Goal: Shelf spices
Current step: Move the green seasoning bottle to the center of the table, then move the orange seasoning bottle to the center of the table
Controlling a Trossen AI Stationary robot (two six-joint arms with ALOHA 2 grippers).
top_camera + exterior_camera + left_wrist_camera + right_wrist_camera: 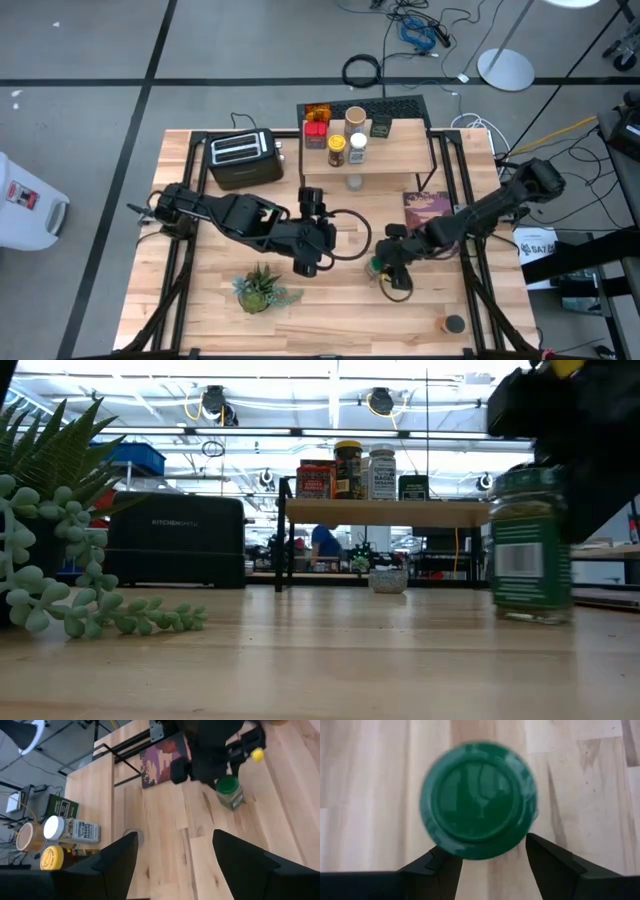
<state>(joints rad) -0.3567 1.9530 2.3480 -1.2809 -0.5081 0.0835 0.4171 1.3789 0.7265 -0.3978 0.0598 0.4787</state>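
The shelf (pixel 400 150) stands at the table's far middle, with several spices (pixel 337 140) on the left part of its plank, also seen in the low view (pixel 350 470). A green-lidded spice jar (pixel 530 545) stands upright on its base on the table, right of centre. My right gripper (pixel 490 850) holds it, pointing steeply down, one fingertip on each side of it below the green lid (pixel 477 800). My left gripper (pixel 175 834) hangs open over the table's middle (pixel 318 205), holding nothing.
A black toaster (pixel 243 157) stands left of the shelf. A potted plant (pixel 262 288) sits near the front edge. A purple card (pixel 427 208) lies right of centre. A small glass jar (pixel 353 182) stands before the shelf, and another small jar (pixel 453 324) at the front right.
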